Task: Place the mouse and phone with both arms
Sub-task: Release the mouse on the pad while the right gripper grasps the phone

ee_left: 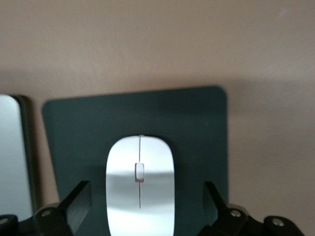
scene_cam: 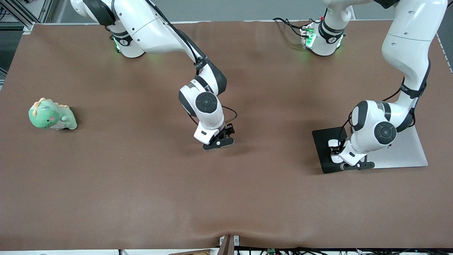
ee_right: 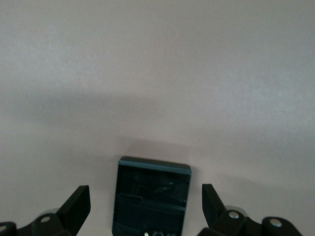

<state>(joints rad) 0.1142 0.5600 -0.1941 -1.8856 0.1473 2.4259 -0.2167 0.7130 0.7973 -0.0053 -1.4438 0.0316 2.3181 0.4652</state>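
Front view: the left gripper (scene_cam: 340, 156) stood low over the dark rectangular pad (scene_cam: 322, 150). Left wrist view: jaws spread either side of the glossy white oval mouse (ee_left: 140, 184), which lay on the pad. Right wrist view: the right gripper (ee_right: 146, 206), jaws spread, flanked the glossy black phone (ee_right: 151, 196) on the brown table (ee_right: 157, 73).

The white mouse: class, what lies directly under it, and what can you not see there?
The mouse rests on a dark pad, between the open left gripper's fingers. The pad's surface beneath the mouse is covered.
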